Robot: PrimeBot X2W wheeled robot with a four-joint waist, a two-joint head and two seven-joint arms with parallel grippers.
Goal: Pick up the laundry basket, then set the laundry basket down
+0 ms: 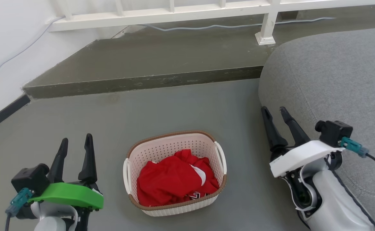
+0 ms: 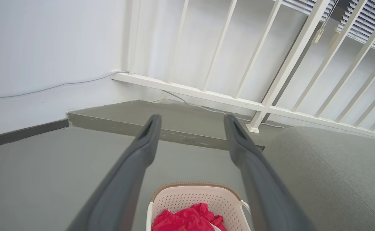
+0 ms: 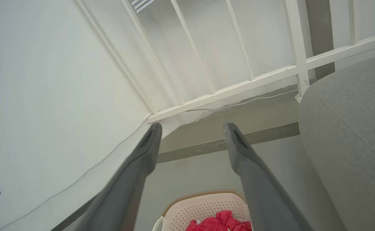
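Item: small cream-white perforated plastic laundry basket, rounded-rectangular, with a brown woven-look rim and a white loop handle on each short side. It stands upright.
Position: on the smooth grey floor, between the two grippers and touching neither.
Contents: crumpled red fabric garment with white trim, lying inside below the rim.
Writing: dark-and-white printed marking on the garment at the near side, too small to read.
Left gripper: green-topped, dark fingers parted, holding nothing, near the basket's left side.
Right gripper: white-topped, dark fingers parted, holding nothing, just beside the rounded grey upholstered seat.
Surroundings: raised grey concrete step beyond the basket, with a white painted railing behind it.
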